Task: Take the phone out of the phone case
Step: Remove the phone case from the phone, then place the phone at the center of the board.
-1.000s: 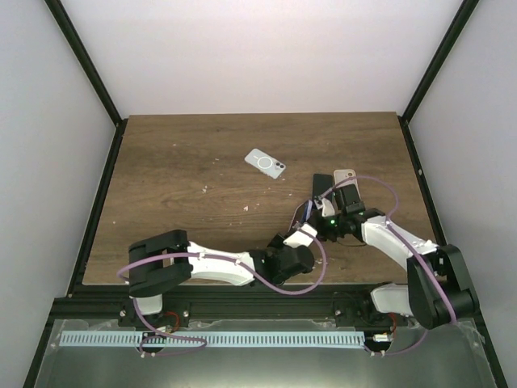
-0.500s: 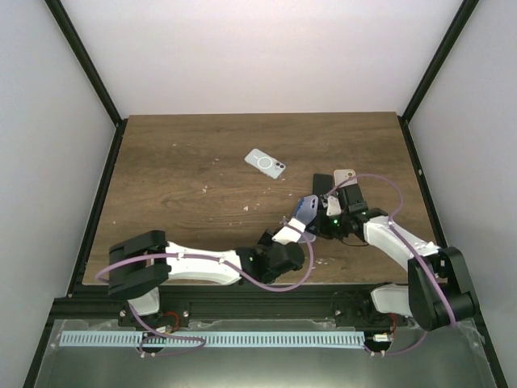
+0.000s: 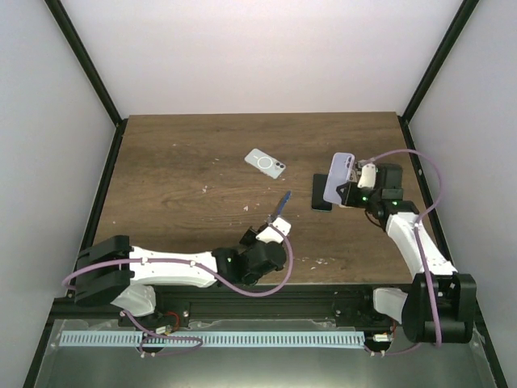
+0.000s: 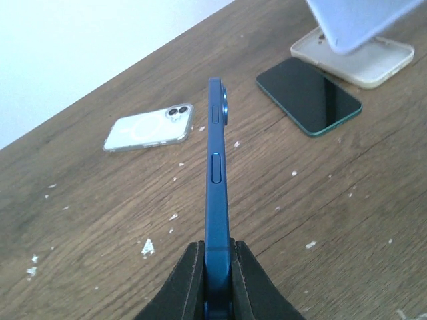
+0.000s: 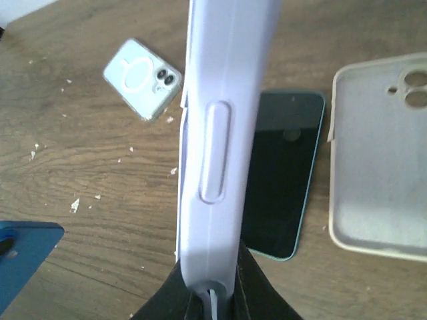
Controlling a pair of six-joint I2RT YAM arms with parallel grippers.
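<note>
The left gripper (image 4: 218, 257) was closed on the lower end of the blue phone (image 4: 215, 180). The phone was held edge-on above the table (image 3: 178, 178), with no case on it.

The right gripper (image 5: 213, 280) was clamped on the bottom edge of the lavender phone case (image 5: 223, 133). The case was held upright, raised off the surface, and well apart from the blue phone, on that phone's right. The interior of the lavender phone case could be seen from above.

Below the raised case, a dark green phone (image 5: 283, 173) lay flat on the table with its screen up. A beige case (image 5: 383, 167) lay just beside it on the right, open side up and empty.

Farther back and to the left, a clear case (image 3: 265, 163) with a ring on its back lay flat, apart from the other items.
</note>
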